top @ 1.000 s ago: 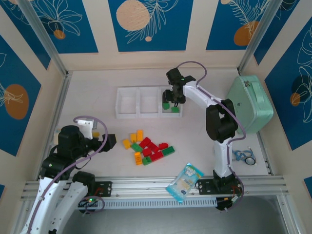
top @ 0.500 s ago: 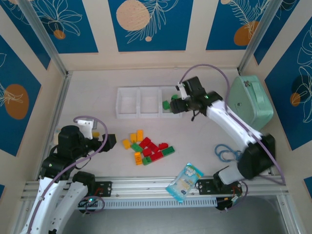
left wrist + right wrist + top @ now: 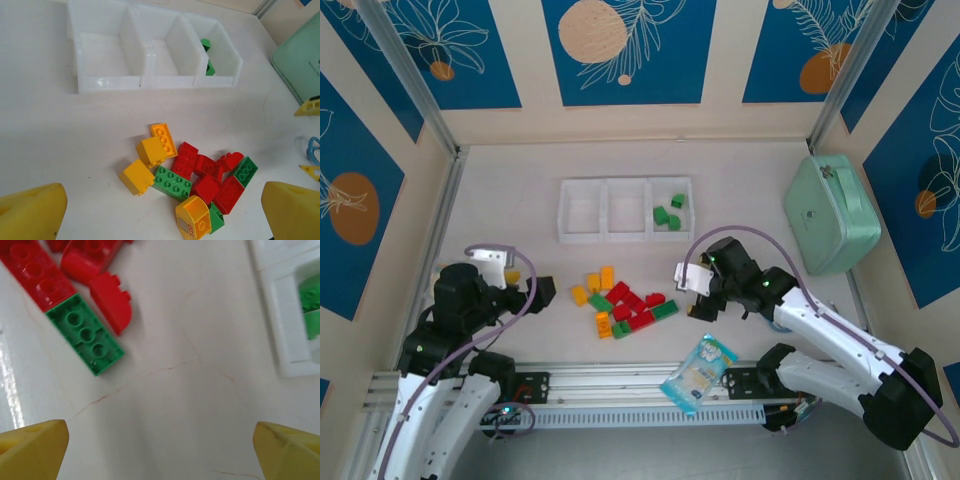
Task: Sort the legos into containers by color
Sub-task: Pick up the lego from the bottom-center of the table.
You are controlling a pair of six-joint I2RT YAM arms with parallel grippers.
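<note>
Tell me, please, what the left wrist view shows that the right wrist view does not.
Left wrist view: all three containers, the yellow legos and a corner of the mint-green case. Right wrist view: hairline cracks across the tabletop, seen close up. Both: the long green lego beside the rounded red lego, and the green legos in the end container.

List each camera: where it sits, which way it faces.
Top external: above and behind the bases, looking down at the table; both arms, left end effector and right end effector show.
Left wrist: on the left arm, facing forward over the legos to the containers; its yellow fingers show.
Right wrist: low over the table, facing down at legos; its yellow fingers show.
Shared: all three catch the legos and the container holding green bricks.
</note>
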